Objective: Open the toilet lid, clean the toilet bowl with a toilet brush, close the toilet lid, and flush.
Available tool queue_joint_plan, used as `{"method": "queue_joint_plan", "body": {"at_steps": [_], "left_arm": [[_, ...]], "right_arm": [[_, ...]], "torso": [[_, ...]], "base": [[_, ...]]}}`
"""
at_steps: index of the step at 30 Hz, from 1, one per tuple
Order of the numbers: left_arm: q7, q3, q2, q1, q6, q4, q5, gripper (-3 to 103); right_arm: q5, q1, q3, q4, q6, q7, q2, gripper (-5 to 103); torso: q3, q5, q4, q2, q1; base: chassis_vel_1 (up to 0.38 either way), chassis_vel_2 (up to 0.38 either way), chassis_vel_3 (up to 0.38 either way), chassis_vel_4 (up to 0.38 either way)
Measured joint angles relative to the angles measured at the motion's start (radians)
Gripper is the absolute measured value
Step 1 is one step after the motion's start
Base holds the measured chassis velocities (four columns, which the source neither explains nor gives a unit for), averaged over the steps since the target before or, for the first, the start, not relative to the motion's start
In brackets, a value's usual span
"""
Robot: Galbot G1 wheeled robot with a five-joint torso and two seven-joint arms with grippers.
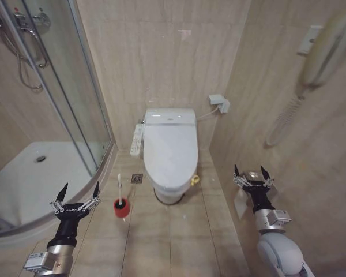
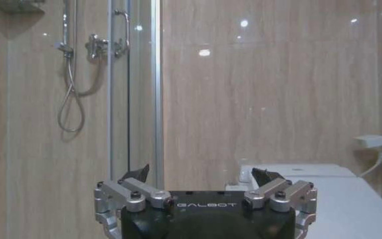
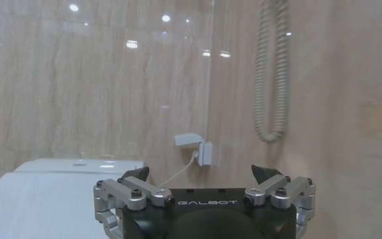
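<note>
head view alone: toilet brush (image 1: 120,193) (in red cup (image 1: 121,209)) beside closed toilet lid (image 1: 170,151)

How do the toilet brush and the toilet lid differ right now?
The toilet brush is a thin white stick standing upright in a small red cup on the floor; the toilet lid is a broad glossy oval lying shut over the toilet. The brush sits nearer the left gripper; the lid lies between both grippers. Both are white and untouched.
</note>
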Motion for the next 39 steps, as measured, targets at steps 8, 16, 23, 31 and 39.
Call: {"method": "queue_joint_plan", "body": {"at_steps": [8,16,23,31,39], "left_arm": [[0.000,0.000,0.000,0.001,0.000,0.000,0.000,100],[0.000,0.000,0.000,0.000,0.000,0.000,0.000,100],[0.000,0.000,0.000,0.000,0.000,0.000,0.000,100],[0.000,0.000,0.000,0.000,0.000,0.000,0.000,100],[0.000,0.000,0.000,0.000,0.000,0.000,0.000,100]], "right_arm": [[0.000,0.000,0.000,0.000,0.000,0.000,0.000,100],[0.000,0.000,0.000,0.000,0.000,0.000,0.000,100],[0.000,0.000,0.000,0.000,0.000,0.000,0.000,100],[0.000,0.000,0.000,0.000,0.000,0.000,0.000,100],[0.000,0.000,0.000,0.000,0.000,0.000,0.000,100]], "torso": [[0.000,-0.0007,0.0000,0.000,-0.001],[0.001,0.0004,0.0005,-0.001,0.001],[0.000,0.0001,0.0001,0.000,0.000],[0.000,0.0001,0.0002,0.000,0.000],[0.000,0.0001,0.0002,0.000,0.000]], "base": [[0.126,-0.131,-0.171,0.162],[-0.066,0.022,0.076,-0.050],[0.000,0.000,0.000,0.000],[0.000,0.000,0.000,0.000],[0.000,0.000,0.000,0.000]]}}
